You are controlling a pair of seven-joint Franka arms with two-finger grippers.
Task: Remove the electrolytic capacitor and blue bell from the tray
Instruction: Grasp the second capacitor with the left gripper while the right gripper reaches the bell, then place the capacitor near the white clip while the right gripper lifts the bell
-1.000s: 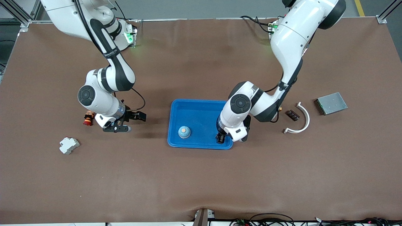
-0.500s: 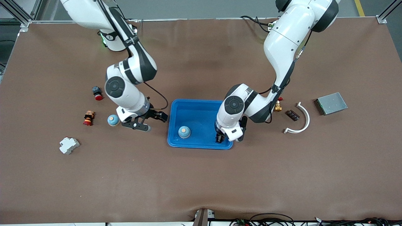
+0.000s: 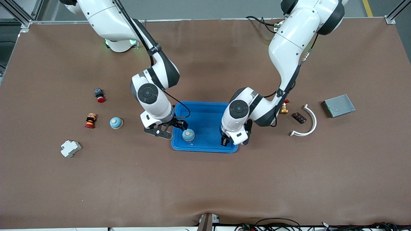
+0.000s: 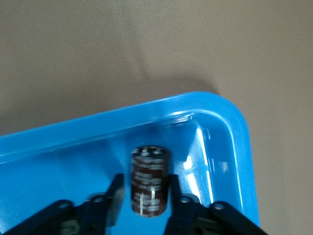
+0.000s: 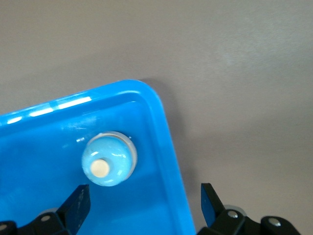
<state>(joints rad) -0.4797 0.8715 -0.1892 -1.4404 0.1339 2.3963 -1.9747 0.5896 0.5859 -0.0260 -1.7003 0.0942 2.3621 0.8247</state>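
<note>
Across the middle of the front frame, starting at the right arm's end of the table (image 3: 205, 186): a white block (image 3: 70, 148), a red-and-black stacked piece (image 3: 91, 120), a small black-and-red button (image 3: 99, 95), and a spare blue bell (image 3: 116, 123) on the bare cloth.

Next along, the right pincer (image 3: 171, 128), jaws wide open, holding nothing. Straddles the tray's end wall, as seen from the right wrist (image 5: 142, 200): one finger over the blue floor, the other over the brown table (image 5: 234, 73).

At frame centre, the blue tray (image 3: 205, 103). In it, near the corner nearest the front camera on the right arm's side, the bell (image 3: 188, 135). Sits dome up, pale button on top, close to the corner wall (image 5: 166, 147) in the right wrist view (image 5: 108, 159).

Then the left pincer (image 3: 225, 141), low over the tray's other near corner. Hides the capacitor entirely from the front camera. Shown only from the left wrist: the capacitor (image 4: 150, 183), a dark brown cylinder lying on its side on the tray floor, long axis level, the end with two pale dots facing the tray wall. Between the closing fingers (image 4: 116, 198), close to the rounded corner of the tray (image 4: 234, 142).

Toward the left arm's end: a brass piece (image 3: 284, 110), a dark chip (image 3: 299, 117), a white arc (image 3: 313, 120), a grey plate (image 3: 339, 105).
</note>
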